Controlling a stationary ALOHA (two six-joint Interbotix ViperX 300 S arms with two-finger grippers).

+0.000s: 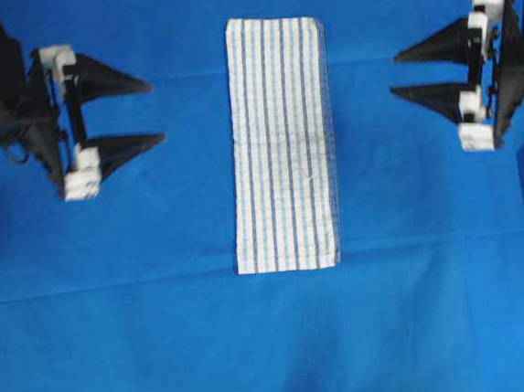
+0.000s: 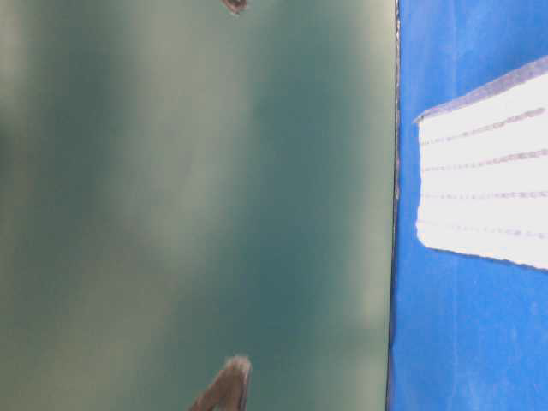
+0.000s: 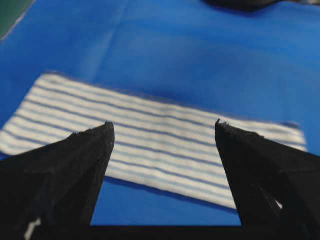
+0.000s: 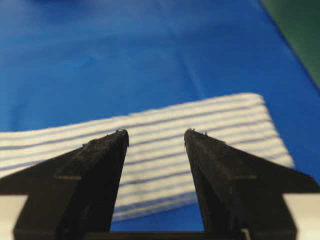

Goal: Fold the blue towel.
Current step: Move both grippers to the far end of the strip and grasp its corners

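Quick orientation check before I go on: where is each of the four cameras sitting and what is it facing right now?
Overhead: straight down on the blue towel, left gripper and right gripper open at either side.
Table-level: mostly a blurred green surface; towel corner at right; dark finger tips at top and bottom edges.
Left wrist: over its own open fingers at the towel.
Right wrist: the same, from the opposite side.
Shared: the towel appears in all four.

The table-level view cuts off the blue towel at its right edge.

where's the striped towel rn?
Overhead view: the white woven towel with blue stripes lies flat mid-table on the blue covering, between the left pincer and right pincer.
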